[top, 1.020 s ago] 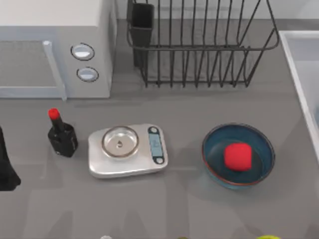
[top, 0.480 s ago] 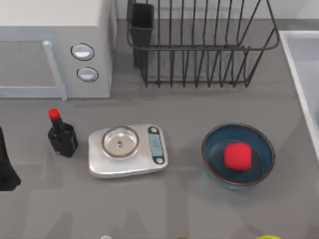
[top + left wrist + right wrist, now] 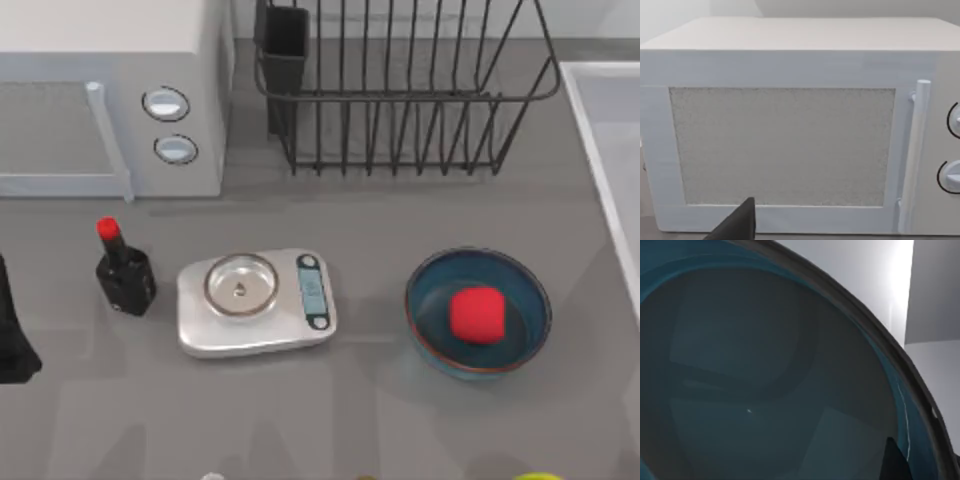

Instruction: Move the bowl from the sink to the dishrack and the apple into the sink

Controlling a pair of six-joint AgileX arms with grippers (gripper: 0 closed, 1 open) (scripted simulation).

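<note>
A deep-blue bowl (image 3: 478,311) stands on the grey table right of centre, and the red apple (image 3: 476,314) lies inside it. The right wrist view looks at close range into the inside of a blue bowl (image 3: 765,380) with a brownish rim, with pale surfaces behind it. A dark piece of my right gripper (image 3: 895,460) shows at that bowl's rim. The sink (image 3: 598,110) runs along the table's right edge. The black wire dishrack (image 3: 400,95) stands at the back, holding no dishes. My left arm (image 3: 12,340) is parked at the far left, its gripper (image 3: 737,225) facing the microwave.
A white microwave (image 3: 110,90) fills the back left. A dark bottle with a red cap (image 3: 122,270) and a silver kitchen scale (image 3: 255,302) stand in front of it. The dishrack's cutlery cup (image 3: 284,50) sits at its left corner. Small objects peek over the front edge.
A bluish sliver at the top view's right edge over the sink is gone now. Nothing on the table has moved.
</note>
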